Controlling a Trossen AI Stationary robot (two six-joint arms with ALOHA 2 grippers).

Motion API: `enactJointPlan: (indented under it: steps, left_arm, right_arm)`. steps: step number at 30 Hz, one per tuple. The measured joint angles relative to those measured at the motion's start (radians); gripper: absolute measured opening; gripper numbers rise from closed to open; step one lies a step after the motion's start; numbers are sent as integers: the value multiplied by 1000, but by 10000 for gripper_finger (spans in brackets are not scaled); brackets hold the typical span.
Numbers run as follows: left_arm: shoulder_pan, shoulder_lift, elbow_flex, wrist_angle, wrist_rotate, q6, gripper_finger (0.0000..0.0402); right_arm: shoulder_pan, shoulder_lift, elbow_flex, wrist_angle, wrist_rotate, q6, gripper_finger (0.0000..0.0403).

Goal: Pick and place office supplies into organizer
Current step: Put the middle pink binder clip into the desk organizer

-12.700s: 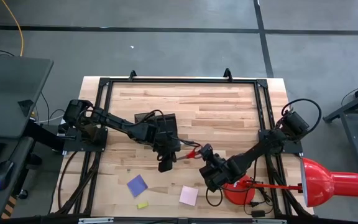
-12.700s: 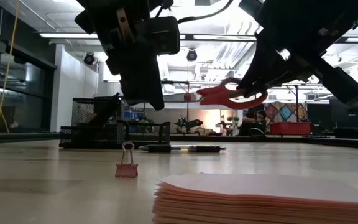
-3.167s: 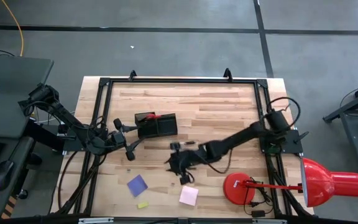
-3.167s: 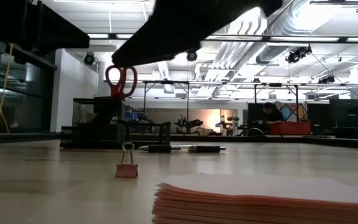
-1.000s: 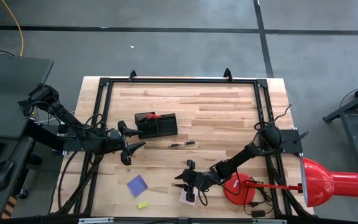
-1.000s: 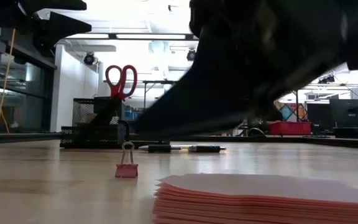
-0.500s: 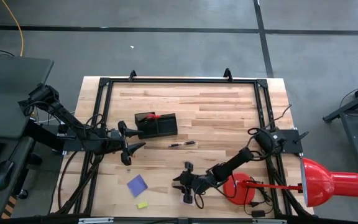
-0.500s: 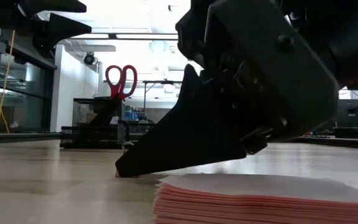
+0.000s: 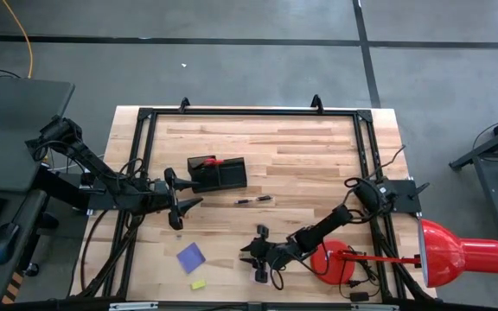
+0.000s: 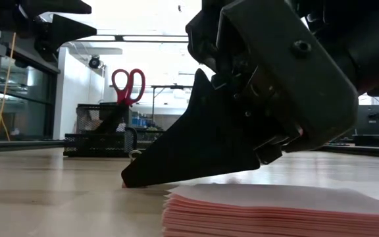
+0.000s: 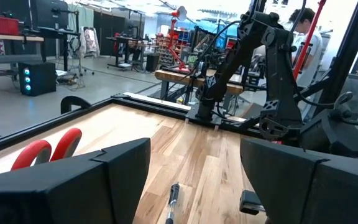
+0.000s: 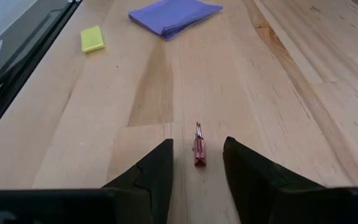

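- Closing carelessly, we risk flicking the clip [image 12: 199, 154] away: it sits loose between the right gripper's [image 12: 197, 142] open jaws.
- We may snag the pink pad [image 10: 275, 204] under this gripper, well apart from the organizer [image 9: 219, 173].
- We could hit the left gripper [image 9: 180, 206], waiting open-jawed beside the organizer.

Binder clip [image 12: 199, 151] betw. fingers; table [image 9: 318, 155] beyond has purple pad, yellow eraser.

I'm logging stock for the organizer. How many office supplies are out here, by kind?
Scissors: 1
Note pads: 2 (purple pad, pink pad)
Yellow eraser: 1
Binder clip: 1
Pen: 1
Total: 6
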Motion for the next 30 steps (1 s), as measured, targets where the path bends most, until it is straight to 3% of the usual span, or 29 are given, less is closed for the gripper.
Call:
enactJointPlan:
  steps: [6,16,30]
  left_arm:
    - [0,0,0,0,0,0,239]
    - [0,0,0,-2,0,2,239]
    - [0,0,0,-7,0,2,239]
  right_arm:
    - [-2,1,-1,0,5,7,113]
    - [-13,1,-2,3,-3,-18,9]
    - [-67,4,-2,64,1,-153,3]
